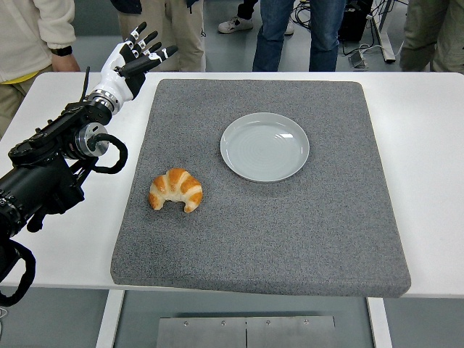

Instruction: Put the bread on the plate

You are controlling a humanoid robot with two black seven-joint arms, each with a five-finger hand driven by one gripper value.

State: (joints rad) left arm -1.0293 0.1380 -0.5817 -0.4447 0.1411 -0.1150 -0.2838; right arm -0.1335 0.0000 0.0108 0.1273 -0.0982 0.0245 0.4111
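Observation:
A golden croissant [176,190] lies on the grey mat [290,232], left of centre. A pale round plate [264,146] sits on the mat behind and to the right of it, with nothing on it. My left hand [134,59] is raised at the table's far left corner, fingers spread, holding nothing, well behind and left of the croissant. My right arm is out of view.
The mat covers most of the white table [428,145]. Several people stand along the table's far edge, one close to my left hand at the top left [36,36].

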